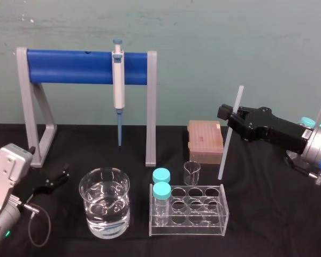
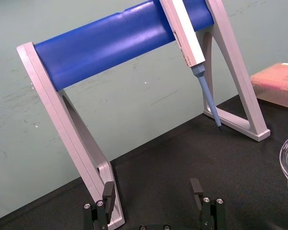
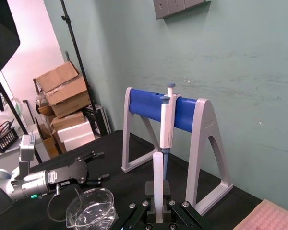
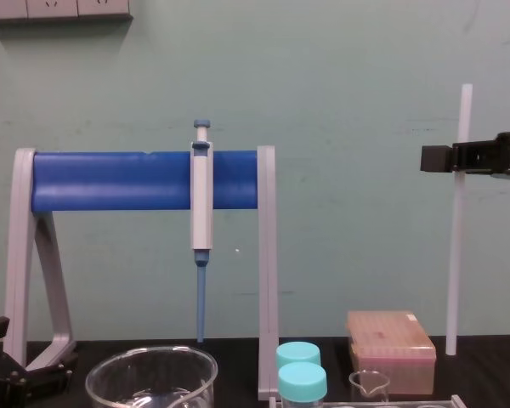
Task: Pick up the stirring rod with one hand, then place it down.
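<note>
- Close by on the left, the left tool (image 1: 52, 179) is seen low over the black counter (image 1: 267, 225). Its fingers are spread apart and nothing is held.
- A glass beaker (image 1: 104, 202) with water is set in front. A clear rack (image 1: 188, 210) with two blue-capped tubes (image 1: 161, 190) is placed beside it.
- A little farther, on the right, the stirring rod (image 1: 227, 150) is gripped by the right tool (image 1: 231, 116). Its fingers are closed on the rod's upper part.
- The rod is held almost upright, a bit tilted, with its low end just behind the rack. It cannot be told if that end touches the counter.
- The rod is judged to be light, stiff, smooth and easy to break, so it could slip, or snap if squeezed hard. A soft hold nearer the middle is thought to be safer.
- A pink box (image 1: 205, 140) is seen behind the rack.
- Farthest back, a pipette (image 1: 118, 80) is hung on a blue-barred stand (image 1: 75, 67).
- No writing or brand can be read anywhere.
</note>
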You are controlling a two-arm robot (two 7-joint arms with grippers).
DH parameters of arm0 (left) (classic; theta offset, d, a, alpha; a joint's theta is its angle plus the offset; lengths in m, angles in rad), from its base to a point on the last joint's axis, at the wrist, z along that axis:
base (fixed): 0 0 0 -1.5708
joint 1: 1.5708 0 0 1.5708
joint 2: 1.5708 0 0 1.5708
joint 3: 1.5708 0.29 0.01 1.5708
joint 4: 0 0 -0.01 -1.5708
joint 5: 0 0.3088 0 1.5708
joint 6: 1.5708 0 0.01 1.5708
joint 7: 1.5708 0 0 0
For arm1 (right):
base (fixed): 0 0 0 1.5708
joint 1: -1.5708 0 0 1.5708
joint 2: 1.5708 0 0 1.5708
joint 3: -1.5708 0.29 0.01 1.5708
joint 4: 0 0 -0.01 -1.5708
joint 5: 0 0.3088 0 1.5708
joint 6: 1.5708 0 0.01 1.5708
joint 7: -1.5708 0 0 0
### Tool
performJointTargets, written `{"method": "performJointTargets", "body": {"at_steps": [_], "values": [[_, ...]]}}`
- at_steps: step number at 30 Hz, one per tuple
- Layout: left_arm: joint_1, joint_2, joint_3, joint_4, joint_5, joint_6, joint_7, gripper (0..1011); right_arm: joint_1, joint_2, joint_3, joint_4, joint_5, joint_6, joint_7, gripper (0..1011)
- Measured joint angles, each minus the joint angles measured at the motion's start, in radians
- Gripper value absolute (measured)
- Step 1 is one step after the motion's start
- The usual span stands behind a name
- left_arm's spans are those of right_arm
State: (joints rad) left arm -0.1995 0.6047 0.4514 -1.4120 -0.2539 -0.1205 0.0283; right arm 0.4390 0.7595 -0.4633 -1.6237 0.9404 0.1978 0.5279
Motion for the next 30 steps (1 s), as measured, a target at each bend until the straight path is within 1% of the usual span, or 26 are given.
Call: {"method": "performJointTargets", "body": {"at_steps": [7,11,17,23,30], "values": [[0.000,0.000,0.000,0.000,0.000,0.000,0.000,1005,0.002,-0.005,-0.001,0.019,-0.003,0.000,0.016,66],[0.000,0.000,0.000,0.000,0.000,0.000,0.000,1005,0.006,-0.013,-0.012,0.047,-0.016,0.000,0.031,66],[0.000,0.000,0.000,0.000,0.000,0.000,0.000,1005,0.016,-0.033,-0.029,0.096,-0.015,0.009,0.056,66],[0.000,0.000,0.000,0.000,0.000,0.000,0.000,1005,0.025,-0.043,-0.038,0.115,-0.023,0.012,0.064,66],[0.000,0.000,0.000,0.000,0.000,0.000,0.000,1005,0.044,-0.058,-0.055,0.142,-0.047,0.010,0.080,66]]}}
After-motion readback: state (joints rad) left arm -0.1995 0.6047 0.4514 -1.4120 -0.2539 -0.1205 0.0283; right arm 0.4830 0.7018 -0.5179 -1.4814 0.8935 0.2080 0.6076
